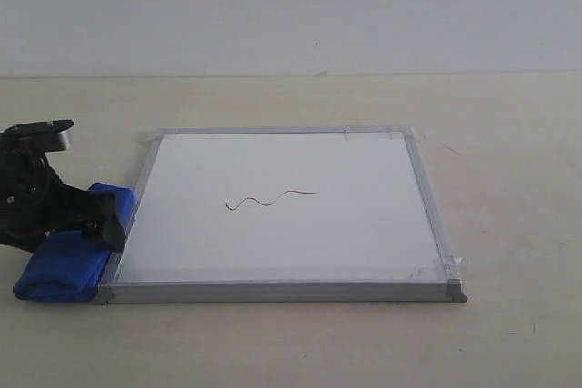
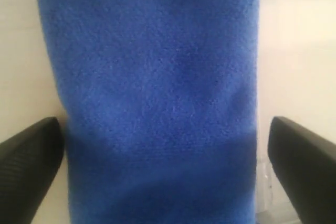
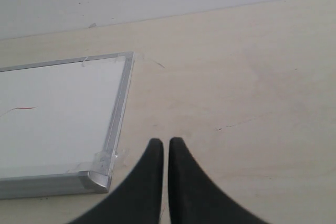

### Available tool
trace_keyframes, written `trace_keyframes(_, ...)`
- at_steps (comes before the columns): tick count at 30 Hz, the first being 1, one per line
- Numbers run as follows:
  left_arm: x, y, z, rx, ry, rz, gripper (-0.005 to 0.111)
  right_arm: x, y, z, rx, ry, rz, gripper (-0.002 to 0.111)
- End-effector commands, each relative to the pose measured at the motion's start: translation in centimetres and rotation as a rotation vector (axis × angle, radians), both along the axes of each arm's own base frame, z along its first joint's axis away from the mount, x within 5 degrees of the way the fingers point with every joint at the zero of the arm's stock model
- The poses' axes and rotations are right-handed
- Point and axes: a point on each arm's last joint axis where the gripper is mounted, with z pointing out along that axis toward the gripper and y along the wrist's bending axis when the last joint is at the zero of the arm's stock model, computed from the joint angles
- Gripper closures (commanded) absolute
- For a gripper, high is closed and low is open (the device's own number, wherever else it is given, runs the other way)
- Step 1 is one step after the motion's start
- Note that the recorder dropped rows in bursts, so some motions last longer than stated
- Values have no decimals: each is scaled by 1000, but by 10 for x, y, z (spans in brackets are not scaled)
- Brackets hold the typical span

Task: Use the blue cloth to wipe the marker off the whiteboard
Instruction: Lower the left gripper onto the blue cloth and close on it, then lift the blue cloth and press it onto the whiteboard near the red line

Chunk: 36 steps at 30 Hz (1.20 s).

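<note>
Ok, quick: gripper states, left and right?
Left gripper: open, one finger on each side of the blue cloth, not clamped on it.
Right gripper: shut, holding nothing.

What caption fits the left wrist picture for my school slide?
The robot's open left hand straddling a soft, fuzzy royal-blue microfibre cloth.

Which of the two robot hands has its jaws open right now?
The left gripper: its jaws stand wide apart on either side of the blue cloth. On the right gripper the jaws are shut together, holding nothing.
</note>
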Motion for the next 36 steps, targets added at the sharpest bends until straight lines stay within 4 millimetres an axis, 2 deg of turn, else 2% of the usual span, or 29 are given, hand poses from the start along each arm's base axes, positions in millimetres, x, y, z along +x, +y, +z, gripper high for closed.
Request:
trace_keyframes(1,2,-1,-4,11,-1,-17,-3,0,0,1,-6,-8,4,108)
trace_keyframes(5,2,-1,-12,21,22,-26,0,0,0,1,-6,-8,4,108)
trace_keyframes(7,2,0,-13,31,29,-27,10,0,0,1,-6,-8,4,108)
trace_keyframes(13,2,1,-13,31,34,-3,68,0,0,1,-6,-8,4,108)
trace_keyframes(17,1,0,-13,29,37,-2,100,0,0,1,-6,-8,4,108)
trace_keyframes(21,4,-2,-7,3,86,26,102,0,0,1,-6,-8,4,108)
trace_keyframes(24,10,-4,11,-21,113,0,102,0,0,1,-6,-8,4,108)
trace_keyframes(32,23,-10,94,-90,-136,-16,102,0,0,1,-6,-8,4,108)
trace_keyframes(34,24,-11,107,-93,-180,-24,102,0,0,1,-6,-8,4,108)
trace_keyframes(36,24,-14,111,-91,-198,-48,102,0,0,1,-6,-8,4,108)
